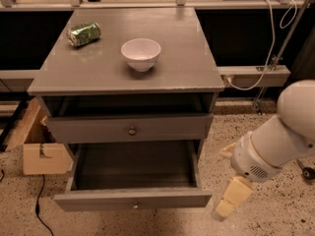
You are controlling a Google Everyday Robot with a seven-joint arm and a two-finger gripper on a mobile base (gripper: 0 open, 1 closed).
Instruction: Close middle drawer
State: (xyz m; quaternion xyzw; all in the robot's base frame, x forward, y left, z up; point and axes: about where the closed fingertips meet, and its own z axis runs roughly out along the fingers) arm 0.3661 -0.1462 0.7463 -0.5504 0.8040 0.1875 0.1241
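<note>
Lining up for the push here. The middle drawer (133, 199) is sitting pulled way out below the tabletop (123, 73), with its front panel sticking far forward. My gripper (227, 202) is hanging just beside the front corner nearest my arm, not touching it, and it's wide open. My arm is angling down toward the floor. I'm thinking the next move means swinging around in front of that panel and pushing straight back.
</note>
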